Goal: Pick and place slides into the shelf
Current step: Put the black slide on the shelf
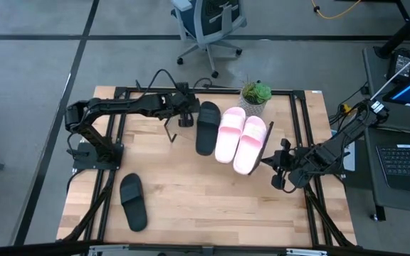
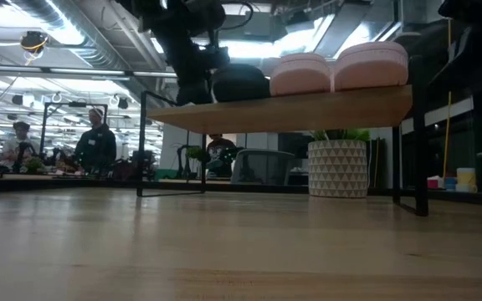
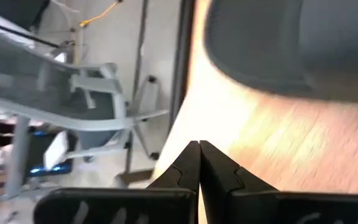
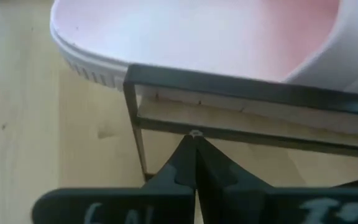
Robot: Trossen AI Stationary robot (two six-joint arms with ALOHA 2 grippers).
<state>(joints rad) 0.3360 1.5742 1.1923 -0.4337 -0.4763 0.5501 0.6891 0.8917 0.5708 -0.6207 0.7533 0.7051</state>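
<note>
The shelf (image 2: 291, 109) stands mid-table and carries one black slide (image 1: 206, 126) and two pink slides (image 1: 230, 134) (image 1: 251, 144) side by side, soles down on its board. A second black slide (image 1: 132, 201) lies flat on the tabletop at the near left. My left gripper (image 3: 199, 146) is shut and hovers over the shelf's board (image 3: 278, 130), just left of the black slide (image 3: 291, 37) on it. My right gripper (image 4: 194, 140) is shut at the shelf's near right end, below the rightmost pink slide (image 4: 197, 31). My right gripper's shut tips stand right at the black frame rail (image 4: 247, 93) of the shelf, coming slanting down from the table's right side. I cannot tell whether they touch it.
A potted plant (image 1: 255, 96) in a white pot stands behind the shelf at the far edge. An office chair (image 1: 208, 28) is on the floor beyond the table. People (image 2: 94, 142) show in the room behind. Bare tabletop (image 1: 212, 199) lies in front of the shelf.
</note>
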